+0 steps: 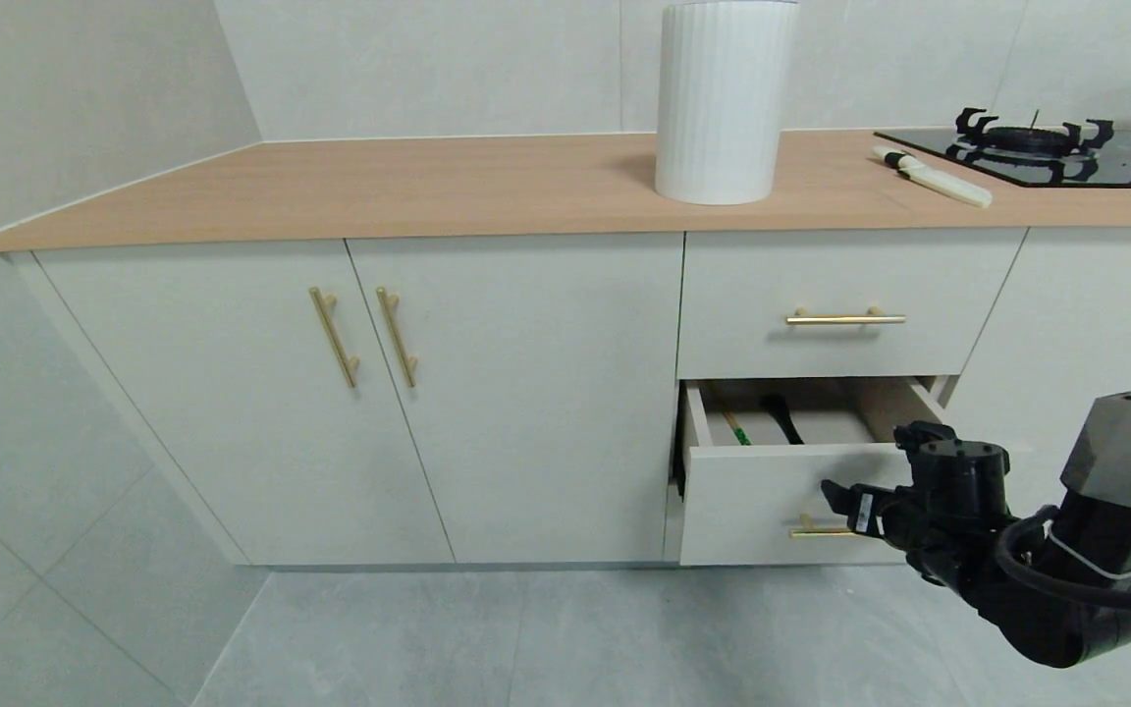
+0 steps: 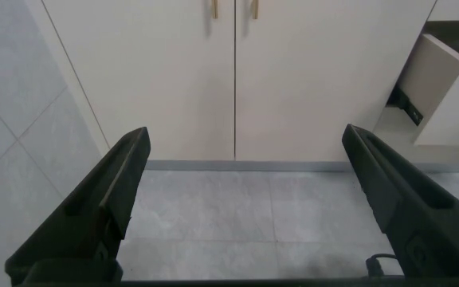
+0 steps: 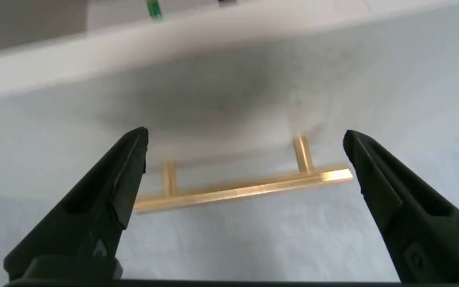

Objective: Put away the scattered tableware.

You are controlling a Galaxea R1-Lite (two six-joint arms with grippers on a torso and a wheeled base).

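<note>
The right tool [image 1: 868,463], fingers spread, is hovering just before the gold handle [image 1: 818,531] of the partly open lower drawer [image 1: 752,496], which is already holding a few utensils [image 1: 780,418], while a pale knife [image 1: 931,177] is lying on the worktop [image 1: 428,187] above that drawer, apparently awaiting stowing.

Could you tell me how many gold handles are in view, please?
4: left door handle, right door handle, upper drawer handle, and the open lower drawer handle beside the right gripper.
</note>
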